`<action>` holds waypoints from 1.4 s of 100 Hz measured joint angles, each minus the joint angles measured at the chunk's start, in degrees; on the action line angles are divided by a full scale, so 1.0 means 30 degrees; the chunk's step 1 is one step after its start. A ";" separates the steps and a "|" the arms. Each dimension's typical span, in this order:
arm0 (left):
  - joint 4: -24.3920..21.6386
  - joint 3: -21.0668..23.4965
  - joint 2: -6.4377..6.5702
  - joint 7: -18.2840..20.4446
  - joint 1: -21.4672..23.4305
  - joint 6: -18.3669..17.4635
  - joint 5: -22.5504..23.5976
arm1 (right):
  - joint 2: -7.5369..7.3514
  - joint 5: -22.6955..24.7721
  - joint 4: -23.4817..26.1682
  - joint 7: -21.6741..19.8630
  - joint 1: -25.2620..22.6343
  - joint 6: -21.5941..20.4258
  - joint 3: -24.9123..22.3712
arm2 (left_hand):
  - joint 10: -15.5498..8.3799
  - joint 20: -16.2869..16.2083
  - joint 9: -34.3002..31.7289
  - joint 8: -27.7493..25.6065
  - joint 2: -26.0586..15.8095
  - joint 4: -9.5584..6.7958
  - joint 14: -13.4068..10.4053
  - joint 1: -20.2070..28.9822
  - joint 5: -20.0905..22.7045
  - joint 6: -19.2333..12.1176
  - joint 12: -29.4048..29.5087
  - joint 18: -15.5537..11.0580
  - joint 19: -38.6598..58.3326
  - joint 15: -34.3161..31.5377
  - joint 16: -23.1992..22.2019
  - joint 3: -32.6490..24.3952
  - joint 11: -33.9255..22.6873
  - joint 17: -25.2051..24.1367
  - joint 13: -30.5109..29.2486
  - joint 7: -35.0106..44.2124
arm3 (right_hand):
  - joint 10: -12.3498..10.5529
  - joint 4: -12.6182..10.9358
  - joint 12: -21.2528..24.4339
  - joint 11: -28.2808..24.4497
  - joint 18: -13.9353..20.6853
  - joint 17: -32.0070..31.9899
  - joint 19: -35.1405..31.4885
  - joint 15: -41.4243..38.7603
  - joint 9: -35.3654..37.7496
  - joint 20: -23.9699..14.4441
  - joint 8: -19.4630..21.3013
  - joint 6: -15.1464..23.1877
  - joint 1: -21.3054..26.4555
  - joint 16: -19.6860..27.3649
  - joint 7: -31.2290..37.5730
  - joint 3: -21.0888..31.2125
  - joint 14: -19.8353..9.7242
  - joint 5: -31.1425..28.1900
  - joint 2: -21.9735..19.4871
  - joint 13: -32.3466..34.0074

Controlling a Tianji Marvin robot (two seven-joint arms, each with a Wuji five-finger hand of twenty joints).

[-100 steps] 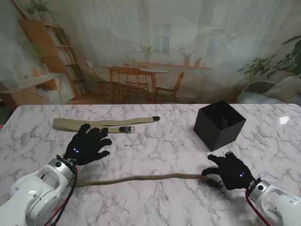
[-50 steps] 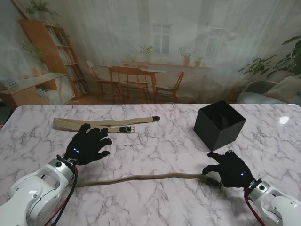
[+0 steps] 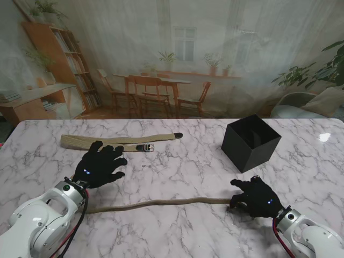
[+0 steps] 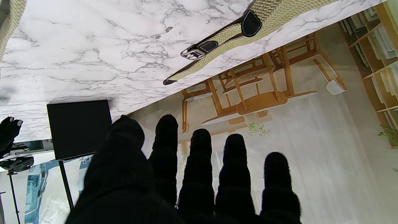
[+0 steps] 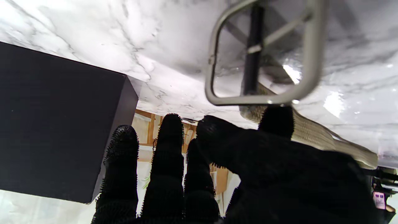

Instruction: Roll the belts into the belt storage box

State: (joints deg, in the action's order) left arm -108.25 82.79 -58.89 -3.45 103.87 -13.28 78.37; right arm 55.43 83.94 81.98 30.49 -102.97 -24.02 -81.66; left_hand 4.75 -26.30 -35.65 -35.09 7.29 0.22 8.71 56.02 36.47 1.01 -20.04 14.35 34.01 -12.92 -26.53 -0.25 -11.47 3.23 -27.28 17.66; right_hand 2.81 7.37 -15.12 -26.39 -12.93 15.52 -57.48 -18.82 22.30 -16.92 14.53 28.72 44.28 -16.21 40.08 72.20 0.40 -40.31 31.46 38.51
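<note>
A white marble table [image 3: 177, 161] with grey veins stands before a printed backdrop [image 3: 177, 59] showing wooden chairs.

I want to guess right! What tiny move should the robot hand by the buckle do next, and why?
Probably pinch the buckle with the right hand. Its fingers sit over that end of the near belt, which lies unrolled, and the black box looks empty.

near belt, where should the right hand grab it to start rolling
Take the near belt at its buckle end, beside the right hand. Come in level from the side: the strap lies flat along the table, and the rigid metal frame gives the fingers something to pinch.
</note>
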 measured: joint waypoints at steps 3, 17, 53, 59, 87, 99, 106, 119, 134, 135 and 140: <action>0.0002 -0.0005 0.0001 0.0005 -0.0003 -0.0003 0.0000 | -0.0027 0.0176 -0.0001 -0.0048 0.0042 0.0109 -0.0003 | 0.0000 0.0000 0.0000 0.0000 0.0000 0.0000 0.0000 0.0000 0.0000 0.0000 0.0000 0.0000 0.0000 0.0000 0.0000 0.0000 0.0000 0.0000 0.0000 0.0000 | 0.0000 0.0000 0.0000 0.0000 0.0000 -0.0017 0.0000 0.0000 0.0000 0.0002 0.0000 0.0000 0.0000 0.0003 -0.0233 0.0000 0.0000 0.0511 -0.0249 0.0000; 0.0007 -0.0017 0.0001 0.0033 -0.0008 -0.0009 -0.0016 | -0.0102 0.1084 0.0204 -0.0897 0.0025 0.0417 -0.0508 | 0.0000 0.0000 0.0000 0.0000 0.0000 0.0000 0.0000 0.0000 0.0000 0.0000 0.0000 0.0004 0.0000 0.0000 0.0000 0.0001 0.0000 0.0000 -0.0003 0.0000 | -0.0503 0.0000 0.0008 0.0087 -0.0001 -0.0077 0.0012 0.0001 0.1621 0.0047 0.0000 0.0000 0.0000 0.0004 -0.0979 0.0000 0.0027 0.1977 -0.0499 0.0520; 0.0030 -0.0123 0.0010 0.0129 -0.0077 -0.0012 -0.0031 | -0.0342 0.1594 0.0739 -0.2604 -0.0249 0.0406 -0.1285 | 0.0000 0.0000 -0.0007 0.0000 -0.0006 0.0000 0.0001 0.0499 0.0001 0.0000 0.0000 0.0005 -0.0006 0.0000 0.0000 0.0014 0.0000 0.0000 -0.0012 0.0000 | -0.2225 0.0597 0.0190 0.0894 0.0284 0.2832 -0.1201 0.0088 0.4646 -0.0457 -0.0328 -0.0235 -0.0011 -0.3033 -0.2162 -0.0404 -0.1172 0.4994 -0.0353 0.5902; 0.0032 -0.0127 0.0011 0.0135 -0.0084 -0.0012 -0.0031 | -0.0350 0.1579 0.0844 -0.2890 -0.0247 0.0359 -0.1350 | 0.0000 0.0000 -0.0007 0.0000 -0.0007 0.0000 0.0001 0.0510 0.0001 0.0000 0.0000 0.0005 -0.0007 0.0000 0.0000 0.0014 0.0000 0.0000 -0.0013 0.0000 | -0.2858 0.0933 0.0190 0.0913 0.0560 0.3278 -0.1729 -0.0366 0.5001 -0.0808 -0.0351 -0.0257 -0.0166 -0.3754 -0.2043 -0.0392 -0.1410 0.5218 0.0439 0.6440; 0.0049 -0.0173 0.0013 0.0131 -0.0115 -0.0011 -0.0030 | -0.0510 0.1396 0.0271 -0.2218 0.0218 0.0119 -0.0830 | 0.0000 0.0000 -0.0016 0.0000 -0.0007 0.0000 0.0001 0.0546 0.0001 0.0000 0.0000 0.0009 -0.0010 0.0000 0.0000 0.0014 0.0000 0.0000 -0.0248 0.0000 | -0.4314 0.1193 0.0179 0.0897 0.1812 0.5351 -0.4127 -0.2705 0.8096 -0.2045 0.0438 -0.0301 -0.3400 -0.4881 0.0520 -0.2109 -0.2024 0.4216 0.3097 0.8242; 0.0056 -0.0185 0.0013 0.0130 -0.0123 -0.0011 -0.0042 | -0.0499 0.0972 -0.0120 -0.2052 0.0429 -0.0130 -0.0608 | 0.0000 0.0000 -0.0019 -0.0001 -0.0008 0.0000 0.0001 0.0547 0.0001 0.0000 0.0000 0.0015 -0.0012 0.0000 0.0000 0.0014 0.0000 0.0000 -0.0259 0.0000 | -0.4550 0.1185 0.0171 0.0682 0.2223 0.5928 -0.4560 -0.3183 0.9137 -0.2251 0.0691 -0.0950 -0.3768 -0.4991 0.1197 -0.2883 -0.2118 0.2200 0.3356 0.8908; 0.0061 -0.0200 0.0013 0.0130 -0.0130 -0.0011 -0.0060 | -0.0490 0.0784 -0.0323 -0.1965 0.0579 -0.0260 -0.0465 | 0.0000 0.0000 -0.0021 -0.0001 -0.0007 0.0000 0.0001 0.0547 0.0002 0.0000 0.0000 0.0016 -0.0016 0.0000 0.0000 0.0014 0.0000 0.0000 -0.0262 0.0000 | -0.4553 0.1340 0.0171 0.0637 0.2254 0.6011 -0.4594 -0.3234 0.9584 -0.2258 -0.0115 -0.1166 -0.3851 -0.4996 0.2181 -0.3346 -0.2216 0.1167 0.3315 0.8976; 0.0083 -0.0234 0.0013 0.0130 -0.0156 -0.0019 -0.0083 | -0.0441 0.0402 -0.0603 -0.1729 0.0790 -0.0444 -0.0303 | 0.0000 0.0000 -0.0023 -0.0001 -0.0007 0.0000 0.0001 0.0548 0.0002 0.0000 0.0001 0.0019 -0.0023 0.0000 0.0000 0.0014 0.0000 0.0000 -0.0266 0.0000 | -0.4539 0.2500 0.0171 0.0633 0.2258 0.6114 -0.4636 -0.3234 1.0200 -0.2259 -0.1043 -0.1166 -0.3782 -0.4820 0.4912 -0.4717 -0.2236 0.0943 0.3315 0.9209; 0.0094 -0.0243 0.0013 0.0130 -0.0170 -0.0038 -0.0095 | -0.0210 -0.0871 -0.0738 -0.1660 0.0848 -0.0789 -0.0293 | 0.0000 0.0000 -0.0023 -0.0001 -0.0010 0.0000 0.0003 0.0549 0.0002 0.0000 0.0001 0.0019 -0.0031 0.0000 0.0000 0.0014 0.0000 -0.0008 -0.0269 0.0000 | -0.4114 0.2712 0.0171 0.0594 0.1550 0.5194 -0.4253 -0.2591 1.0575 -0.2259 -0.1227 -0.1010 -0.4819 -0.4155 0.5531 -0.6090 -0.2015 0.0096 0.2832 0.8419; 0.0095 -0.0244 0.0013 0.0129 -0.0171 -0.0039 -0.0096 | -0.0193 -0.0911 -0.0754 -0.1647 0.0857 -0.0797 -0.0282 | 0.0000 0.0000 -0.0023 -0.0001 -0.0010 0.0000 0.0003 0.0549 0.0002 0.0000 0.0001 0.0019 -0.0033 0.0000 0.0000 0.0014 0.0000 -0.0008 -0.0269 0.0000 | -0.4059 0.2713 0.0171 0.0594 0.1476 0.5097 -0.4210 -0.2549 1.0575 -0.2259 -0.1227 -0.1010 -0.4977 -0.4076 0.5532 -0.6231 -0.1986 0.0048 0.2751 0.8363; 0.0106 -0.0251 0.0013 0.0120 -0.0178 -0.0045 -0.0099 | -0.0150 -0.1091 -0.0904 -0.1490 0.0951 -0.0799 -0.0106 | 0.0000 0.0000 -0.0023 -0.0001 -0.0010 0.0000 0.0003 0.0549 0.0002 0.0000 0.0001 0.0020 -0.0033 0.0000 0.0000 0.0014 0.0000 -0.0013 -0.0269 0.0000 | -0.3624 0.2734 0.0171 0.0594 0.1197 0.4763 -0.3909 -0.2203 1.0579 -0.2259 -0.1227 -0.1158 -0.5355 -0.3727 0.5538 -0.6913 -0.1752 -0.0417 0.2398 0.7735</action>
State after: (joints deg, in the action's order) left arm -107.93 82.04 -58.85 -3.09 103.34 -13.42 78.08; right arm 54.98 80.66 79.27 26.02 -100.11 -26.42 -81.98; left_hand 4.75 -26.30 -35.72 -35.09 7.26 0.22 8.72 57.67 36.47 1.01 -20.04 14.41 33.91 -12.92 -26.53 -0.21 -11.47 3.19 -28.08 17.66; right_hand -8.06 15.57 -14.61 -24.61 -9.34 29.81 -69.21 -25.43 54.04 -23.70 10.85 25.25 28.22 -27.39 56.69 51.46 -4.86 -41.57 38.66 61.72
